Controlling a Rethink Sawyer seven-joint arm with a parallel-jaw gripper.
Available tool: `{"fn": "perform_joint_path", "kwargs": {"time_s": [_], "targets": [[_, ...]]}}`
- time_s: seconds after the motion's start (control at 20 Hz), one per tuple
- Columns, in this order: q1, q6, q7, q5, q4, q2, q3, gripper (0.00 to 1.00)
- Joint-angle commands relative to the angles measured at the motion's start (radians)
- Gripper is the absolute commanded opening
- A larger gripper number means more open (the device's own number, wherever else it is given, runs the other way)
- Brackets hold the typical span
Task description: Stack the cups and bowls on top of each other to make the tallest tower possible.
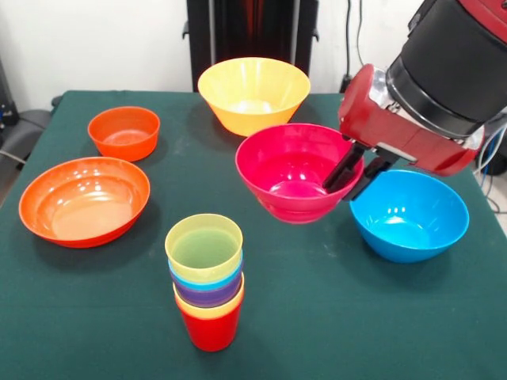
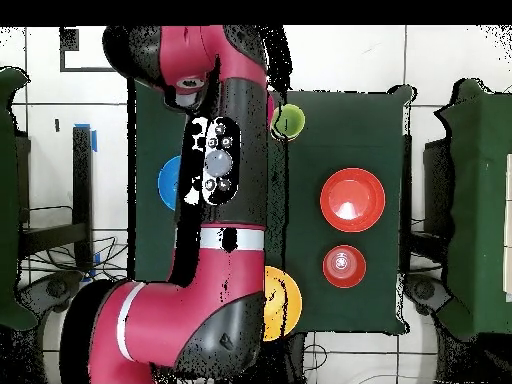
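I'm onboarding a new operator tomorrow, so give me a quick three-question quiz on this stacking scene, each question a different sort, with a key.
1. True or false: the gripper grips the rim of the magenta-pink bowl, one finger inside and one outside.
2. Multiple choice: which cup tops the stack of cups? A) red B) purple C) pale yellow
3. Fill in: in the front view, the bowl at the far edge of the table, nearest the pedestal, is the large ______ bowl.

Key
1. True.
2. C; the red cup is the base.
3. yellow-orange.
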Motion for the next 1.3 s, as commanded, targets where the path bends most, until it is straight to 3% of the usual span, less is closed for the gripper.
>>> {"fn": "perform_joint_path", "kwargs": {"time_s": [0.05, 0.55, 0.8, 1.3], "targets": [[-0.023, 0.109, -0.356, 0.025, -0.059, 0.025, 0.065, 0.0], [-0.062, 0.078, -0.456, 0.039, -0.023, 0.01, 0.054, 0.0], [-0.068, 0.044, -0.5, 0.028, 0.048, -0.029, 0.062, 0.0], [-0.069, 0.046, -0.527, 0.032, 0.018, -0.008, 0.055, 0.0]]}}
